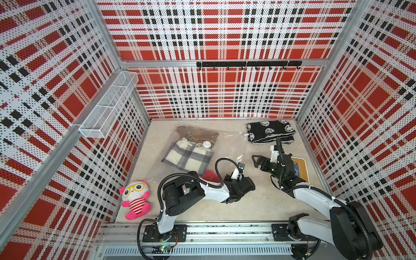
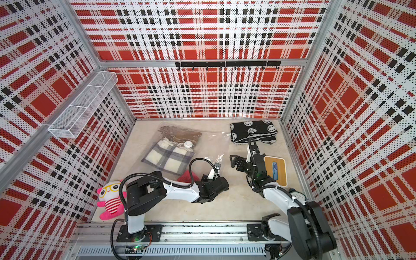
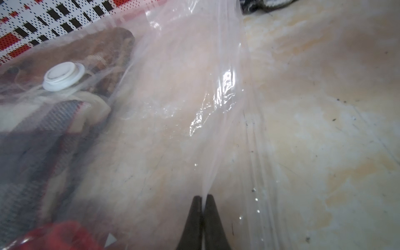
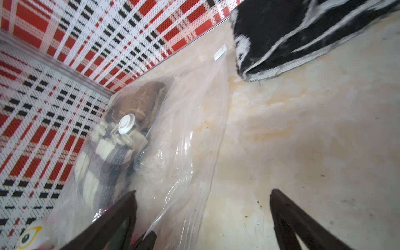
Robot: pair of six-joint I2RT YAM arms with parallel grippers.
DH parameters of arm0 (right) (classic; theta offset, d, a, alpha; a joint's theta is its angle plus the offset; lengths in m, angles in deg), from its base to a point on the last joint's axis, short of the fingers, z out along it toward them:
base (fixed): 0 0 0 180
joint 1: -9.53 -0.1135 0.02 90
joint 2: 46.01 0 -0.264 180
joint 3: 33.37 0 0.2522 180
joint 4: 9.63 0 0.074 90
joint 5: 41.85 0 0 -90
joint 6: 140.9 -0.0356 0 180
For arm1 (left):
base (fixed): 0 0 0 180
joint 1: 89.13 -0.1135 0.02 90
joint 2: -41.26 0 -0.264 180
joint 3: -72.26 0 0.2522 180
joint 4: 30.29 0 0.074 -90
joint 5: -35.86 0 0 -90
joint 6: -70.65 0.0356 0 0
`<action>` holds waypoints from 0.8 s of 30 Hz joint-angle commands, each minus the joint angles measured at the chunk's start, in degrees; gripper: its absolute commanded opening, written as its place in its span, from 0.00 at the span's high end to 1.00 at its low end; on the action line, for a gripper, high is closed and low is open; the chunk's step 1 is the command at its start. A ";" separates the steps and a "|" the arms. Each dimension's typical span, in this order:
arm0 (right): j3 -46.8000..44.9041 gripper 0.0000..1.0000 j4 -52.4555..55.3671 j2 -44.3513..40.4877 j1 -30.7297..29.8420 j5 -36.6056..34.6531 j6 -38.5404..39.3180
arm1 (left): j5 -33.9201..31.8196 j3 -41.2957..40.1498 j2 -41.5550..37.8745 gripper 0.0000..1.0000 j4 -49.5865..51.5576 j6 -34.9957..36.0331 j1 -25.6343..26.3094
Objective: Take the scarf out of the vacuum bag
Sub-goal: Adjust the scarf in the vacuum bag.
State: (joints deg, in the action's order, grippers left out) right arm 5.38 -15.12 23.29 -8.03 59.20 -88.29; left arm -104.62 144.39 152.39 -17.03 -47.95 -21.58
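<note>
Gripping a raised fold of clear film, the left gripper [image 3: 203, 200] was pinched tight on the vacuum bag [image 1: 227, 144] along the bag's edge, well apart from the valve [image 1: 206, 144] on the robot's side of it. The right gripper [image 4: 203, 191] stood wide and empty, further from the valve than that edge and off the bag.

The step in hand was judged to be parting the bag's mouth, with one layer lifted. Whether the seal was fully open could not be told. The next move would call for the right gripper to enter under the lifted film toward the valve and close on cloth alone, not plastic.

Counted:
- One bag and one valve.
- Three cloth items inside the bag:
  - a plaid scarf [image 1: 189, 157] touching the valve;
  - a brown fringed scarf [image 1: 198, 134] just beyond the valve;
  - a red piece [image 1: 210, 175], partly hidden, nearer the robot.
- One black patterned scarf [image 1: 270, 132] outside the bag, well apart from the valve.
- One plush toy [image 1: 135, 198].

Which bagged scarf was intended could not be told.
</note>
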 commanded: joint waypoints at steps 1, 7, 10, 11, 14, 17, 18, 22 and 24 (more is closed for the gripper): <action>1.95 0.05 -2.76 3.11 -2.12 3.74 2.15 | -4.40 -2.95 -4.33 1.00 -4.16 -1.28 0.34; 0.50 0.16 -11.16 8.67 -2.77 9.62 0.32 | -5.15 -8.50 -8.86 1.00 -9.37 -2.54 0.23; 1.72 0.21 -13.56 12.93 -4.62 11.58 0.28 | -5.17 -9.71 -10.89 1.00 -10.08 -2.52 0.20; 2.34 0.23 -13.82 14.20 -5.45 11.55 0.46 | -5.12 -9.97 -11.31 1.00 -10.28 -2.46 0.17; 4.42 0.29 -14.55 17.70 -8.15 10.75 0.30 | -3.60 -11.53 -12.69 1.00 -12.53 -2.29 0.11; 5.24 0.35 -16.99 20.53 -10.14 10.97 -0.22 | -3.70 -13.60 -14.45 1.00 -14.76 -2.16 -0.32; 5.32 0.35 -17.90 21.38 -10.61 10.61 -0.53 | -3.90 -13.95 -14.94 1.00 -15.03 -2.12 -0.54; 7.16 0.35 -19.14 25.01 -11.73 11.14 -1.42 | -4.17 -14.95 -15.99 1.00 -16.18 -1.64 -0.76; 7.83 0.35 -20.39 26.66 -12.57 11.18 -2.04 | -4.54 -15.38 -16.08 1.00 -17.03 -1.63 -0.74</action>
State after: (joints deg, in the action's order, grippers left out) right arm 11.98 -31.77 48.10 -19.70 70.04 -89.51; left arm -107.19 129.69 137.90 -31.39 -49.92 -21.93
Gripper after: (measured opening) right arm 0.653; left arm 0.056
